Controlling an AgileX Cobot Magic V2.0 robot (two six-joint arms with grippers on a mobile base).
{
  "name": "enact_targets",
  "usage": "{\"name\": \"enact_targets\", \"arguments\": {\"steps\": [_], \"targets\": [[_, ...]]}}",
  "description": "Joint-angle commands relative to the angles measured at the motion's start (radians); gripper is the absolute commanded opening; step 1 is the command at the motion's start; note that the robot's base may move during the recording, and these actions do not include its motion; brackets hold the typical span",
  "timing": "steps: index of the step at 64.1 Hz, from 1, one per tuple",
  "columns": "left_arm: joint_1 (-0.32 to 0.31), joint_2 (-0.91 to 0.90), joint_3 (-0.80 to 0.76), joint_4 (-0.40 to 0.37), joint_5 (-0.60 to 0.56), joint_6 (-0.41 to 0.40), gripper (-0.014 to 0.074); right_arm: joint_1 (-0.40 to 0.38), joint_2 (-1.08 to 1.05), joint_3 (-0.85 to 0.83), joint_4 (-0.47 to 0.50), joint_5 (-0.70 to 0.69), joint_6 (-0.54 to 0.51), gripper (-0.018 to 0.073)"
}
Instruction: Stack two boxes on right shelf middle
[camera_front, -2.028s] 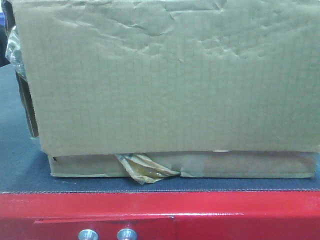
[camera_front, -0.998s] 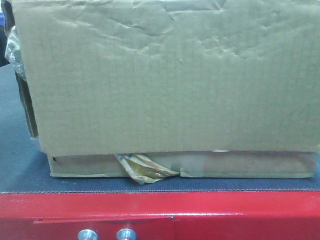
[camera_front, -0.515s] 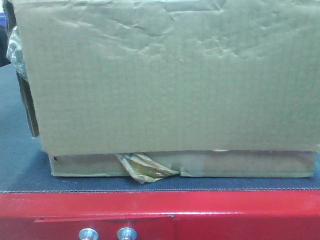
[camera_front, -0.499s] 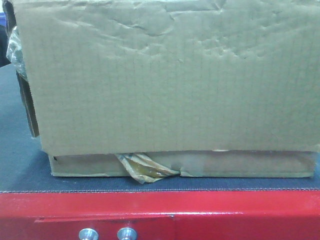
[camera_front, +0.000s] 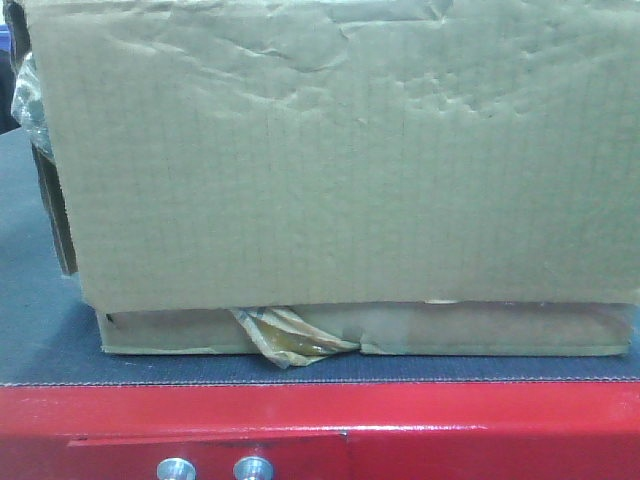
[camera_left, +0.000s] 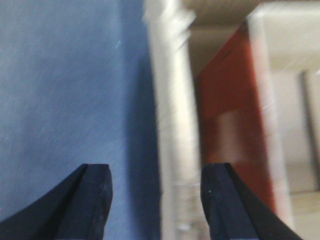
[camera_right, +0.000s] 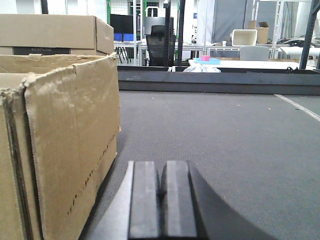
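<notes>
a dented cardboard box (camera_front: 340, 160) is seen resting on the blue mat (camera_front: 40, 330) of a red-edged platform (camera_front: 450, 430), with crumpled tape (camera_front: 290, 342) at its lower seam. the left gripper (camera_left: 156, 172) is held wide apart before a blurred blue surface (camera_left: 60, 90). the right gripper (camera_right: 162, 175) is pressed closed on nothing, low beside a torn-edged box (camera_right: 65, 150).

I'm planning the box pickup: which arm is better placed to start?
Probably the left. The right gripper, though beside the cardboard box on the blue mat, is shut. The left gripper is open, and its blurred view shows a box's edge between the fingers.
</notes>
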Motion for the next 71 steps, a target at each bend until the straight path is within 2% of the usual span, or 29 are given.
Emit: {"name": "enact_targets", "arguments": {"steps": [1,32,63,71], "targets": [[0.002,-0.005,0.031,-0.017,-0.005,0.002,0.0311,-0.003,-0.003,0.0,0.0,-0.022,-0.002,-0.0163],[0.002,0.028,0.053,-0.07,-0.005,0.002,0.0308,-0.003,-0.003,0.0,0.0,-0.022,-0.002,-0.0163],[0.0,0.033,0.049,-0.075,-0.005,0.002,0.0308,-0.003,-0.003,0.0,0.0,-0.026,-0.002,-0.0163],[0.0,0.033,0.029,-0.073,-0.005,0.002,0.0308,-0.003,-0.003,0.0,0.0,-0.093,0.001,-0.0163]]}}
